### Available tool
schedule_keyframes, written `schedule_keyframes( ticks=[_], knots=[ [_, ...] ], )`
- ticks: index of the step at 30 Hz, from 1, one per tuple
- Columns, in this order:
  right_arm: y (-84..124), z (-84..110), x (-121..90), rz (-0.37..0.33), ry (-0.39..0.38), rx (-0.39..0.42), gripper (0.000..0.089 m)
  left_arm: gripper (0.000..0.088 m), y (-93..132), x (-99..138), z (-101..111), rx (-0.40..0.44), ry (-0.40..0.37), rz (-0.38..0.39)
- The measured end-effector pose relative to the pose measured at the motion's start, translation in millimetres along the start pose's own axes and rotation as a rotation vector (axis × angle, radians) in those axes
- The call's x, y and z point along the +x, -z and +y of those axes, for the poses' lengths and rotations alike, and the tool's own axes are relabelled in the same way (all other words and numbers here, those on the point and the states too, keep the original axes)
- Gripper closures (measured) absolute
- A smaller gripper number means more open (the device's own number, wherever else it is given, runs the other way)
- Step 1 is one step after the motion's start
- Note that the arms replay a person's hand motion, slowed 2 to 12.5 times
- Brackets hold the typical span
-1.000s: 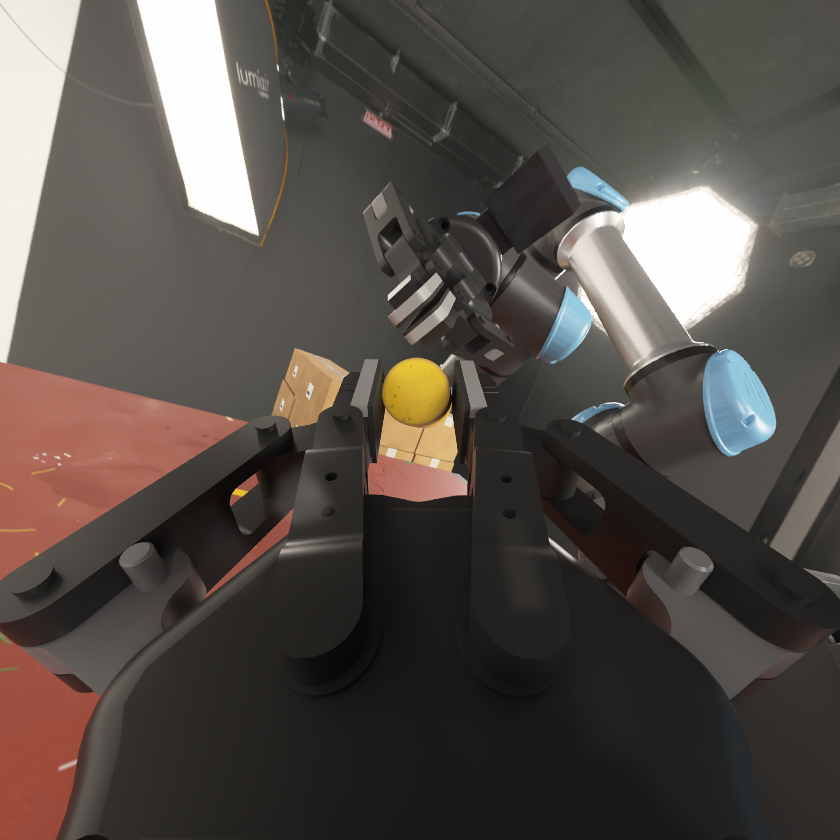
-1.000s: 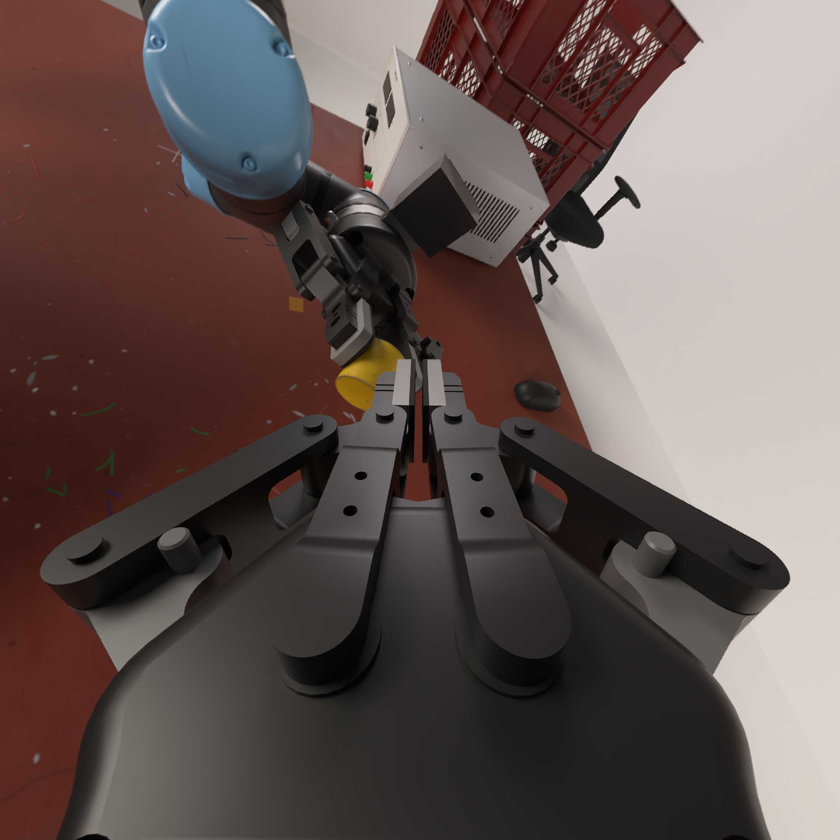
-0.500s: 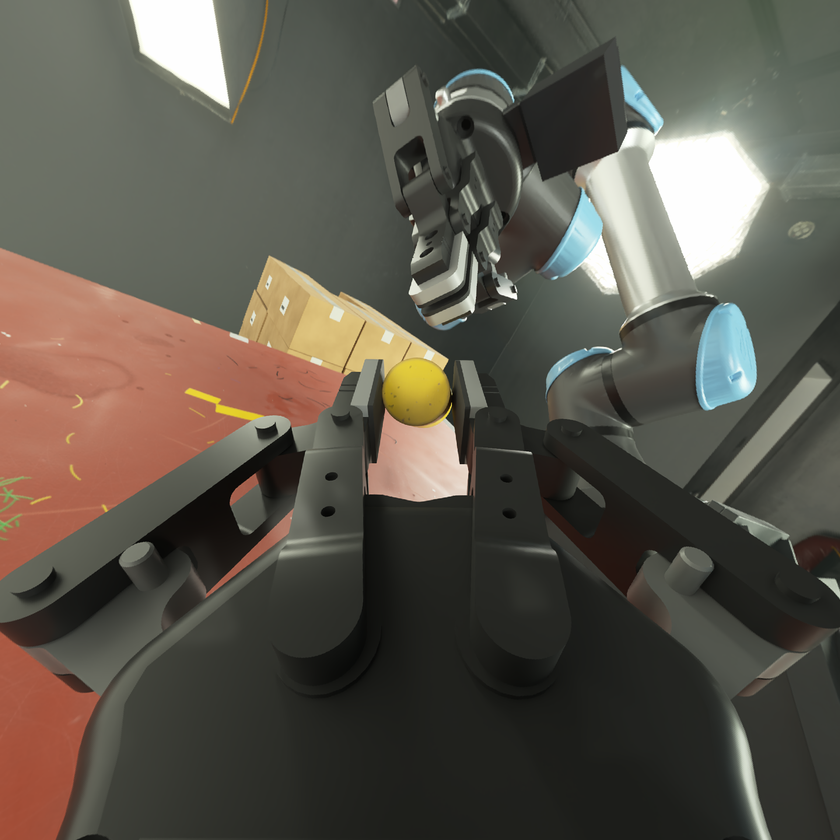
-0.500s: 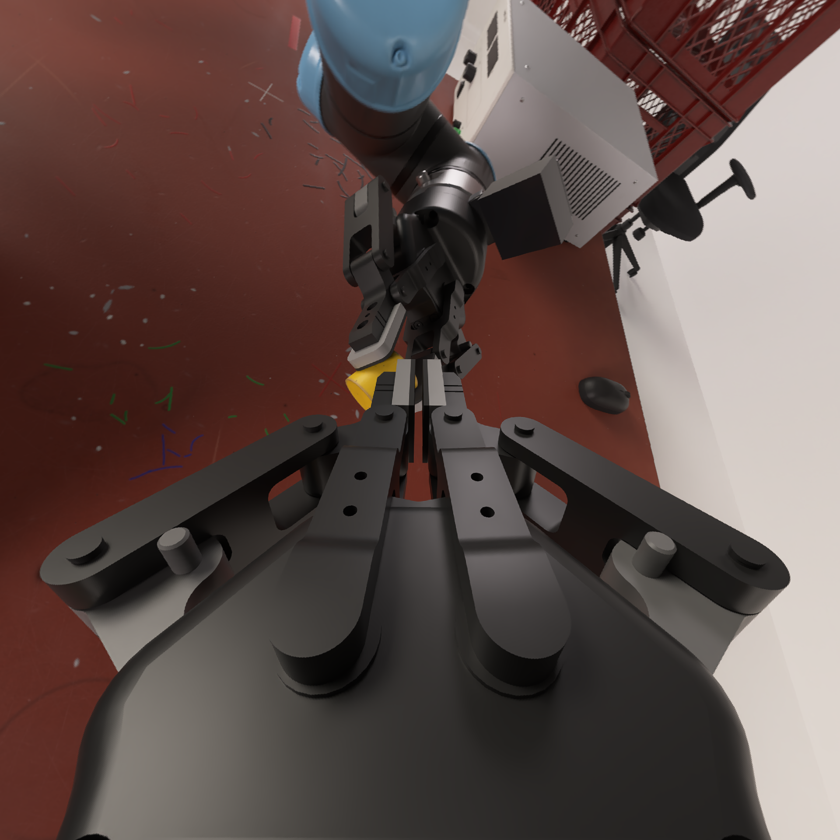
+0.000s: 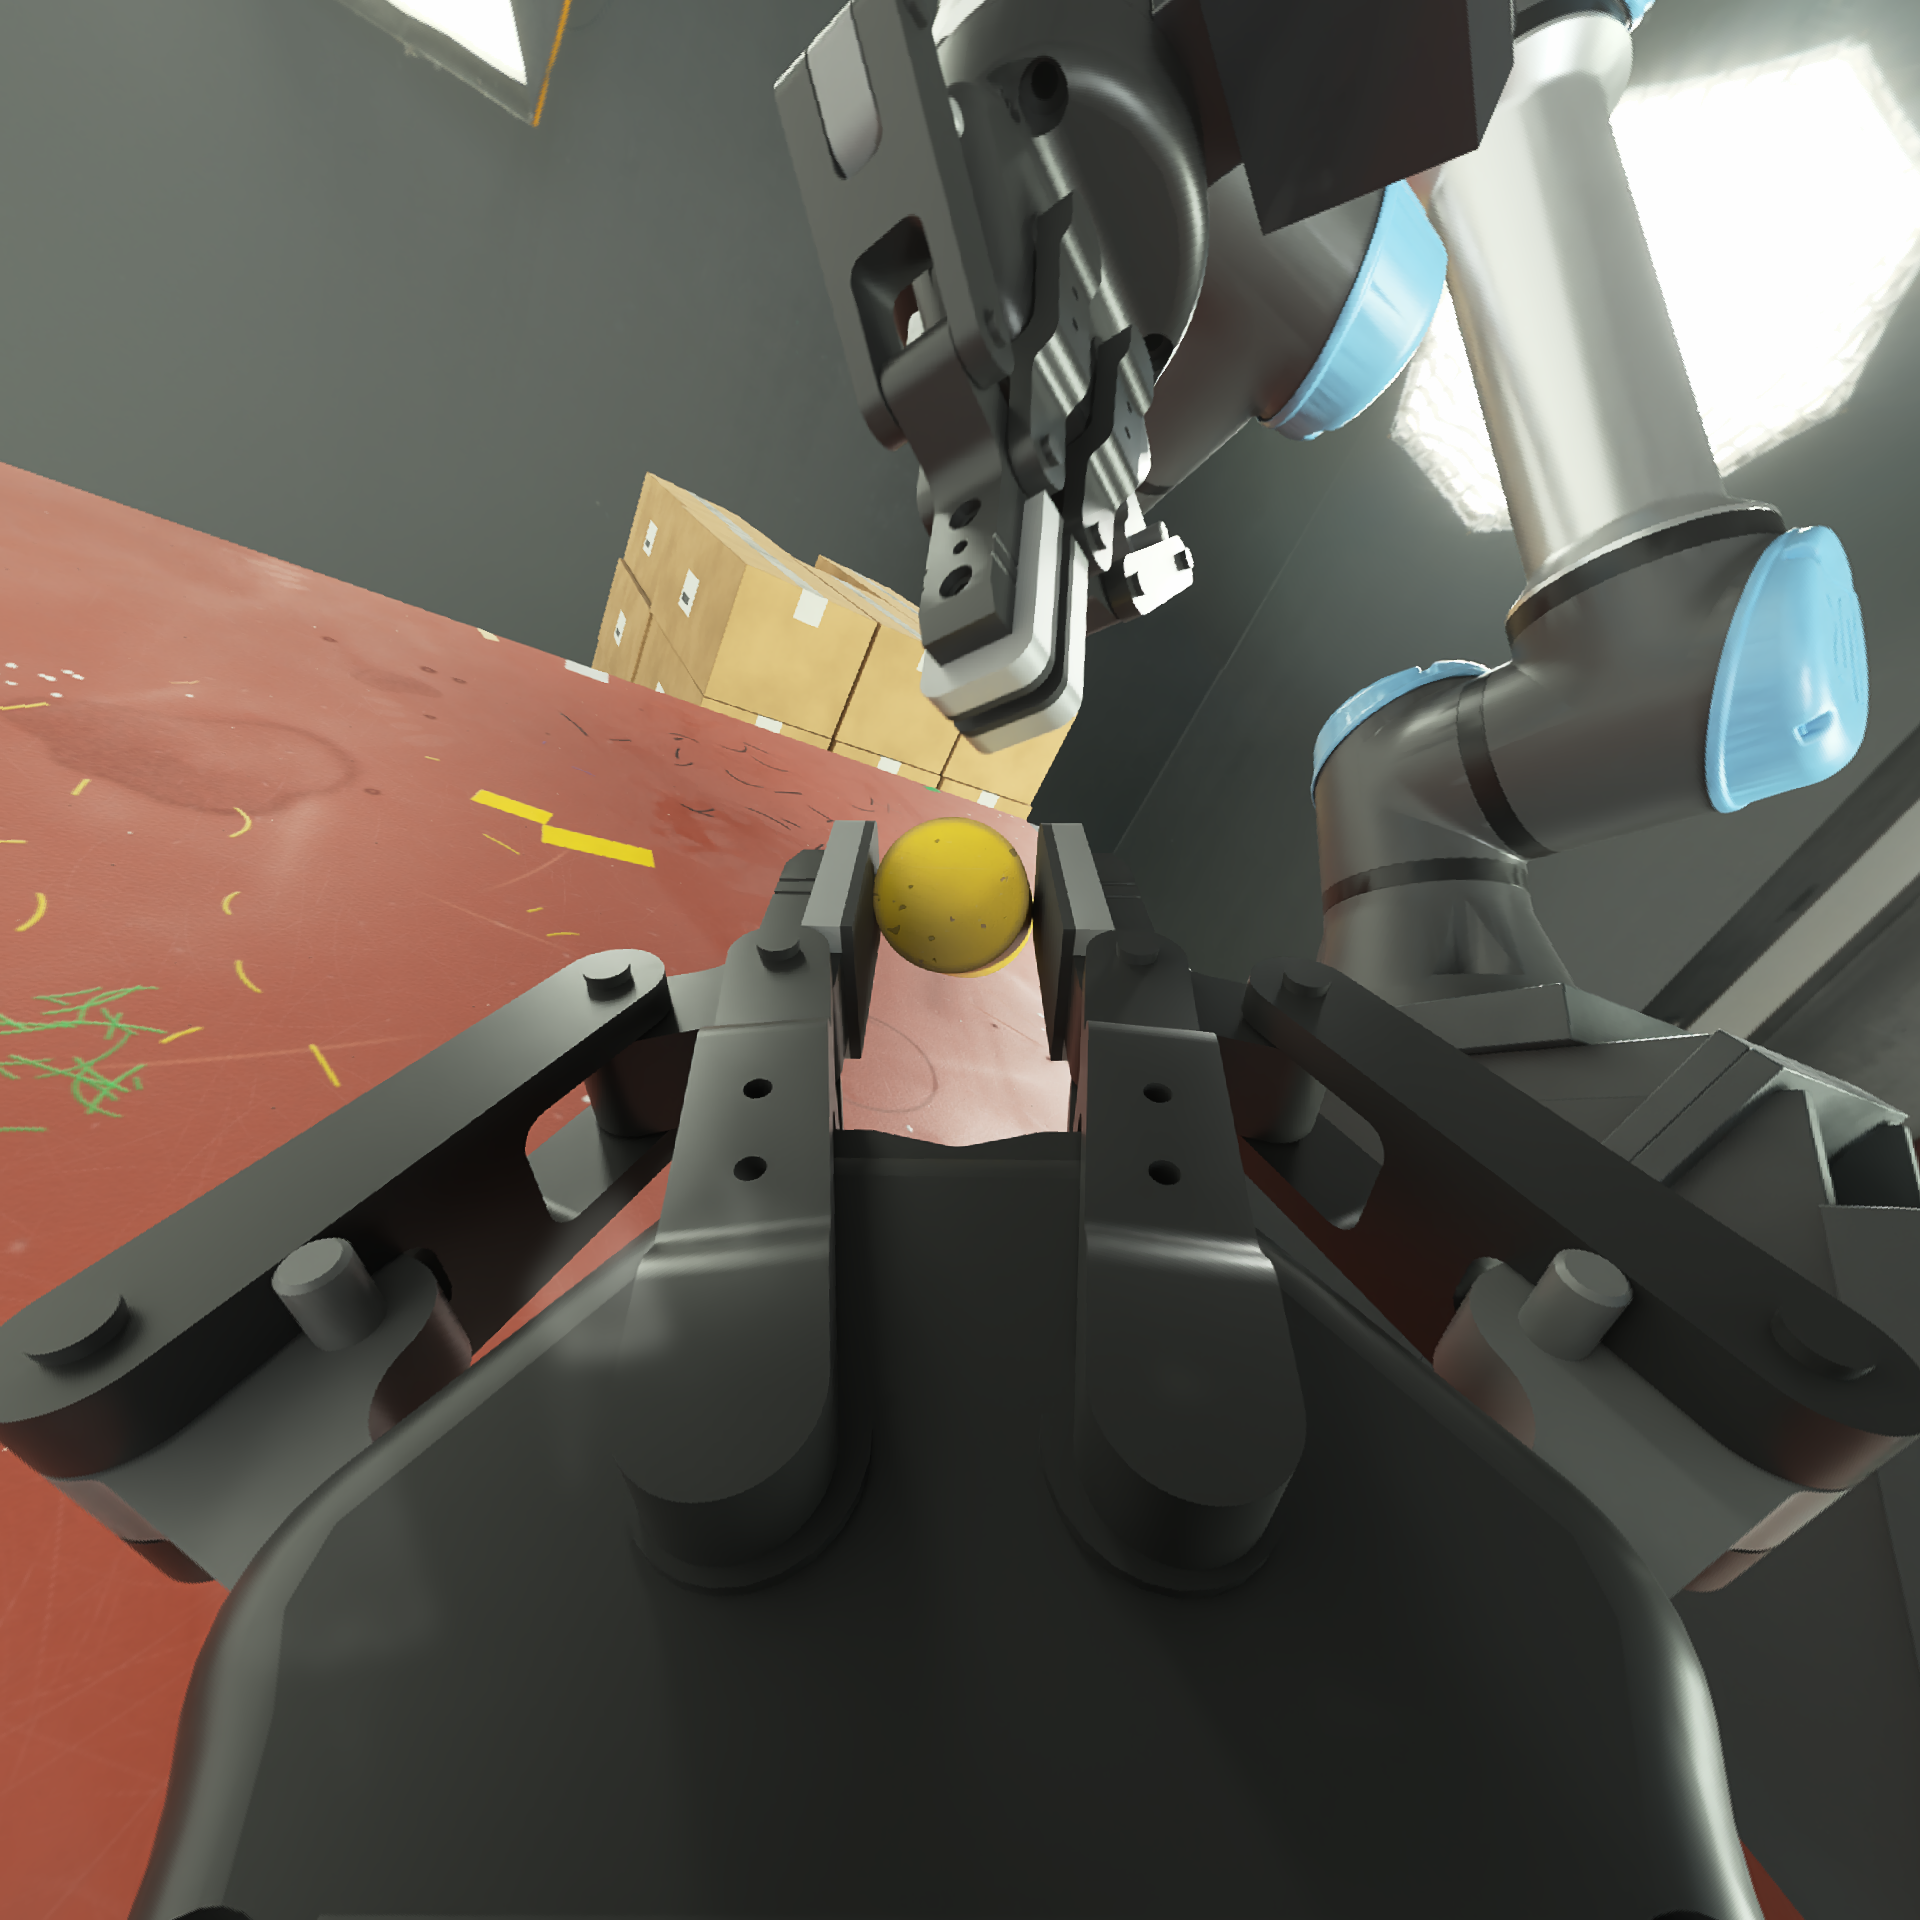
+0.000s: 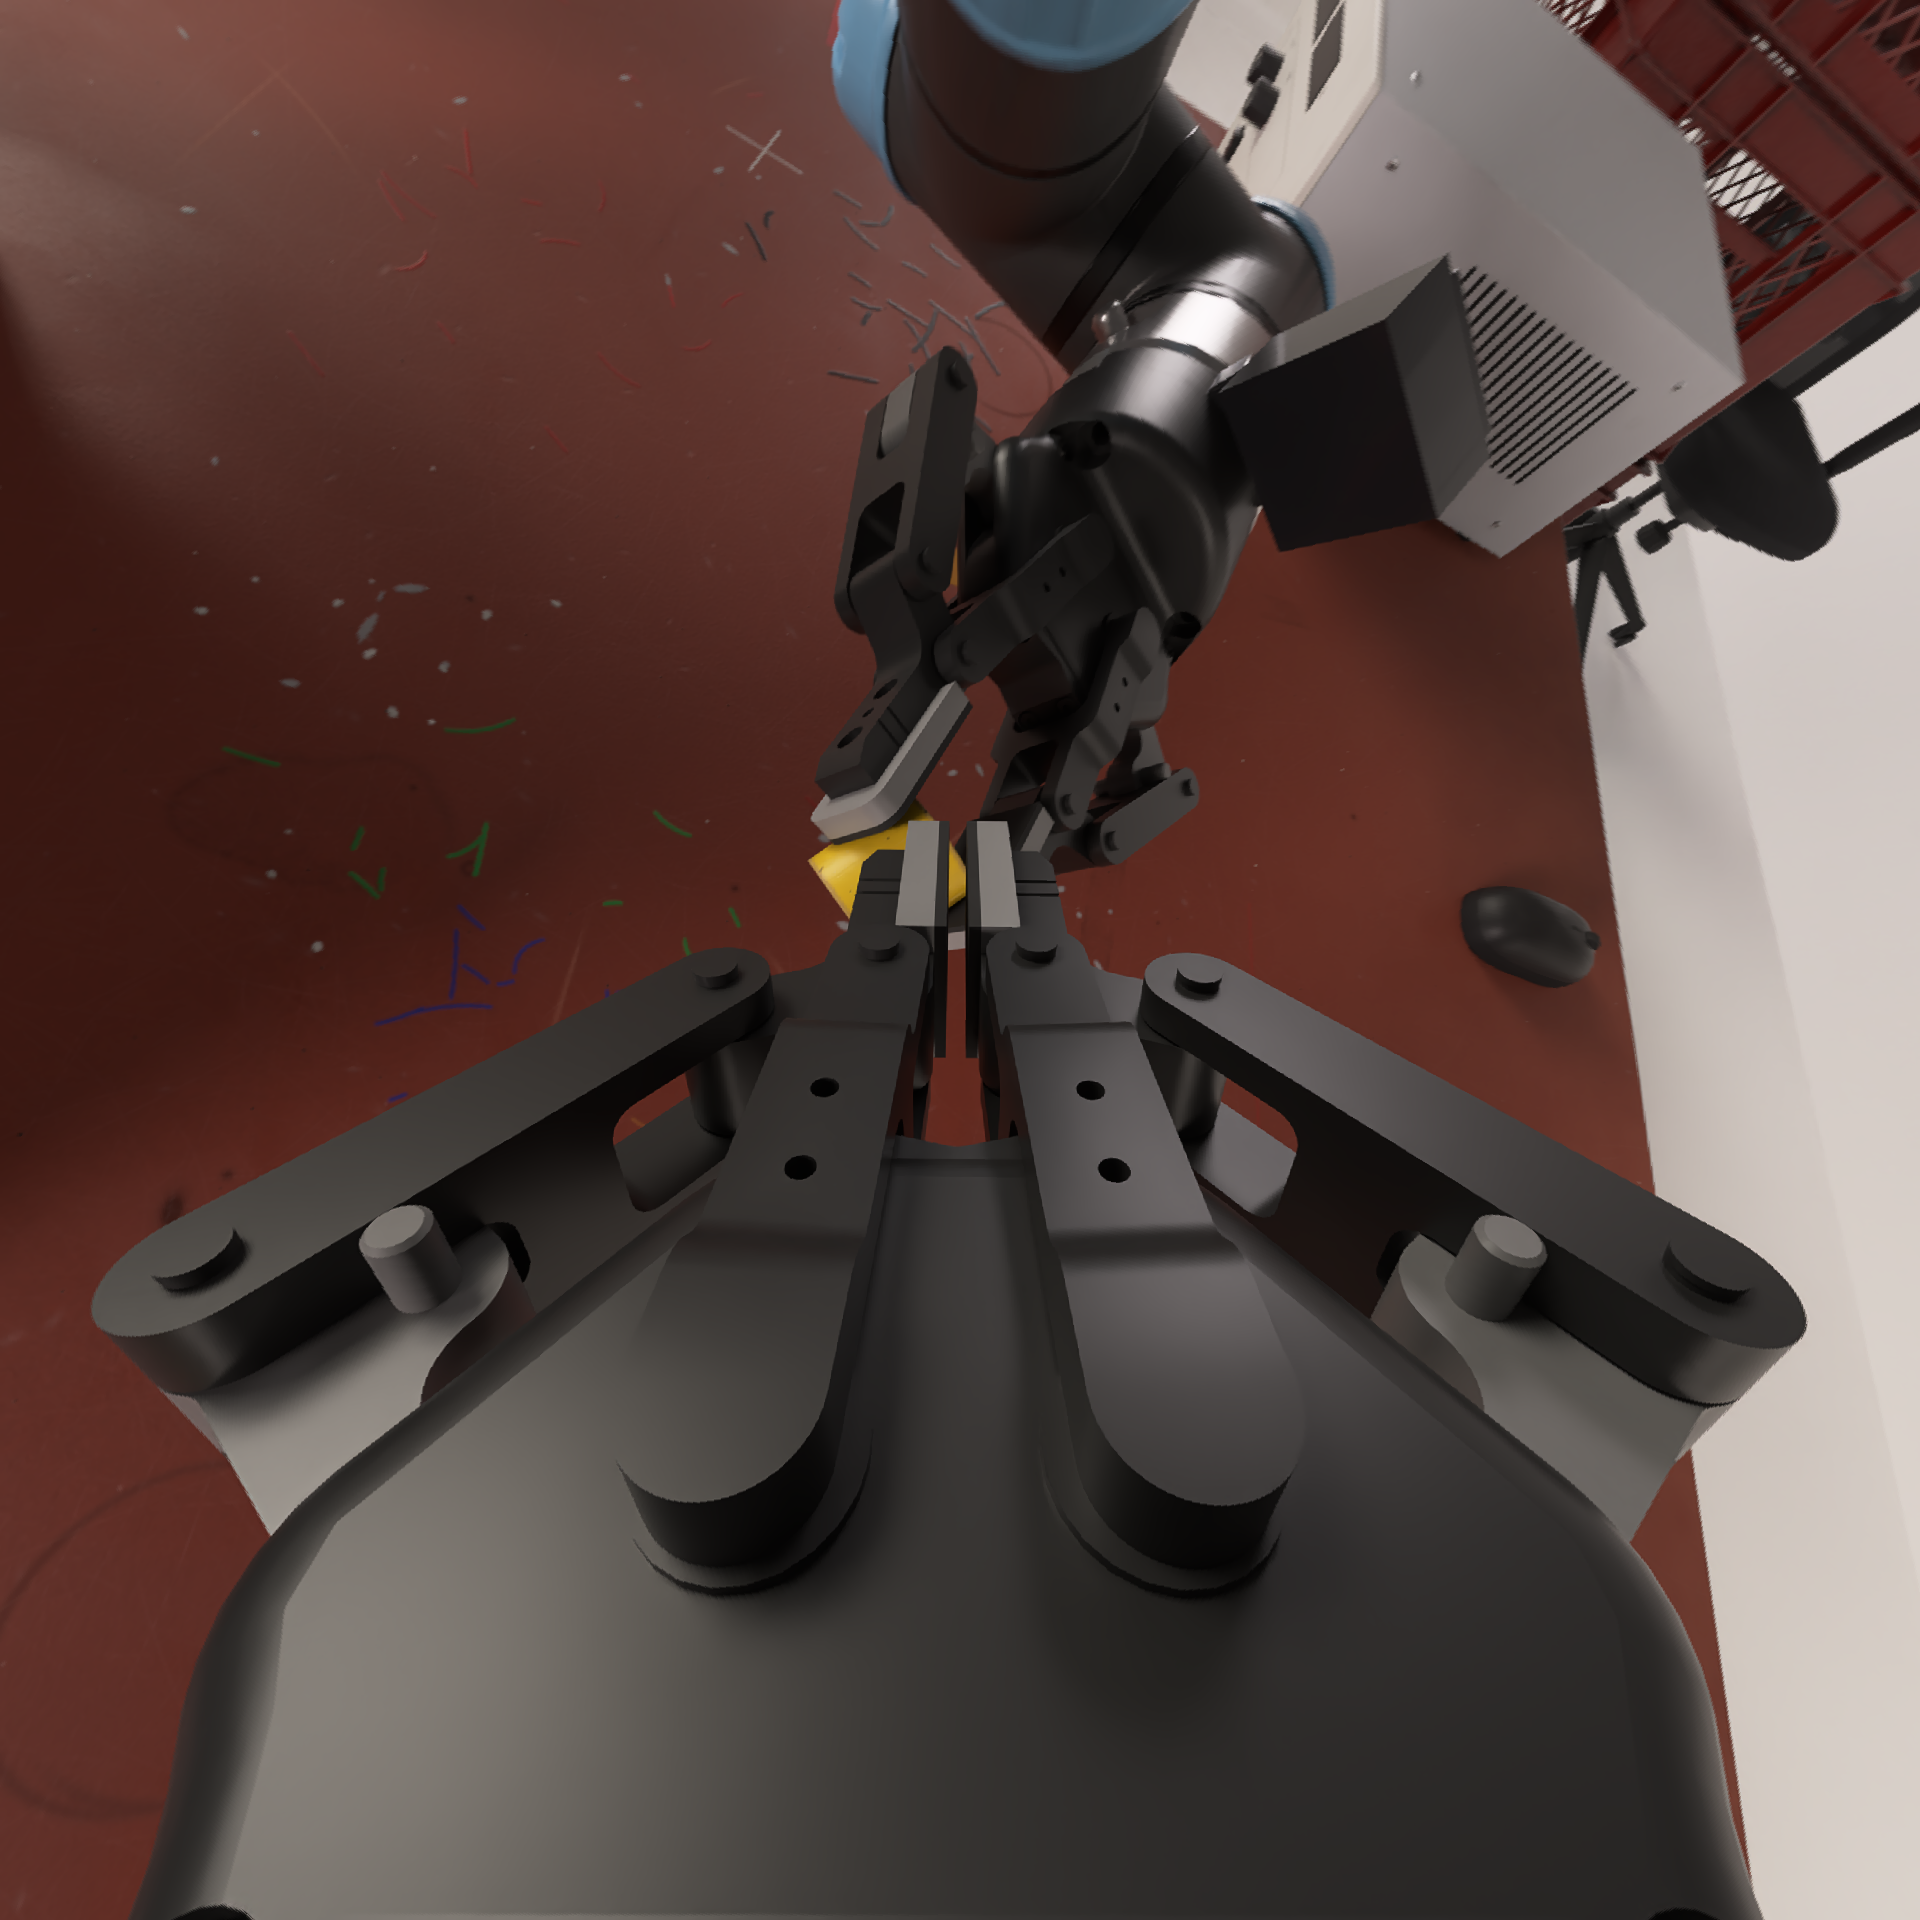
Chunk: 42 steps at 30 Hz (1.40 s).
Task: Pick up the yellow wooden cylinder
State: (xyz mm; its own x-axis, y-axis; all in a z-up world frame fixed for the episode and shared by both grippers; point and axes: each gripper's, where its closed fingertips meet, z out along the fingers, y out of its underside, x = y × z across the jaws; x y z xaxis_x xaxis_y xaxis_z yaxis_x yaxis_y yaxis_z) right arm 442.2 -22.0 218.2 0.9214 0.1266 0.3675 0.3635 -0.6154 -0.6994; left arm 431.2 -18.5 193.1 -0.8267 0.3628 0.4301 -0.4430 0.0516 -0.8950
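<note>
The yellow wooden cylinder point(image 5: 952, 896) shows end-on as a round yellow face, clamped between the two pads of my left gripper point(image 5: 952, 914) and held high above the red floor. My right gripper point(image 5: 1013, 686) hangs close above it, pointing down, jaws together and empty. In the right wrist view my right gripper point(image 6: 954, 878) is shut with only a thin slit between the pads. Just beyond its tips the left gripper point(image 6: 987, 821) holds the cylinder point(image 6: 836, 864). Only a yellow corner of the cylinder shows there; the rest is behind my right fingers.
Stacked cardboard boxes point(image 5: 769, 644) stand on the red floor point(image 5: 260, 831) by the dark wall. A white-grey cabinet point(image 6: 1507, 208), red crates point(image 6: 1818, 104), a black office chair point(image 6: 1745, 499) and a small black object point(image 6: 1527, 935) lie along the white wall.
The two grippers have drawn closer together; the right gripper now looms larger just above the cylinder. The left gripper has kept its hold on the cylinder. The right gripper has stayed shut.
</note>
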Motion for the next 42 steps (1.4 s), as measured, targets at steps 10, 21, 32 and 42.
schedule_keyframes(
  ticks=[10, 21, 32, 42],
  knots=[
    [-9.0, 12.8, -4.6, -0.045, 0.011, -0.059, 0.0863, 0.0611, -0.7, -2.5, 4.4, -0.024, -0.018, -0.018],
    [-10.7, 13.1, -5.7, -0.056, 0.022, -0.050, 0.0863, 0.0611, -2.5, -0.5, 7.1, -0.020, -0.023, 0.004],
    [-11.6, 18.3, -11.4, -0.097, 0.021, -0.062, 0.0871, 0.0611, -6.0, 2.3, 9.4, -0.013, -0.011, 0.040],
    [-11.0, 19.1, -15.0, -0.120, 0.044, -0.045, 0.0871, 0.0611, -9.3, 6.1, 11.3, -0.014, -0.001, 0.069]
  ],
)
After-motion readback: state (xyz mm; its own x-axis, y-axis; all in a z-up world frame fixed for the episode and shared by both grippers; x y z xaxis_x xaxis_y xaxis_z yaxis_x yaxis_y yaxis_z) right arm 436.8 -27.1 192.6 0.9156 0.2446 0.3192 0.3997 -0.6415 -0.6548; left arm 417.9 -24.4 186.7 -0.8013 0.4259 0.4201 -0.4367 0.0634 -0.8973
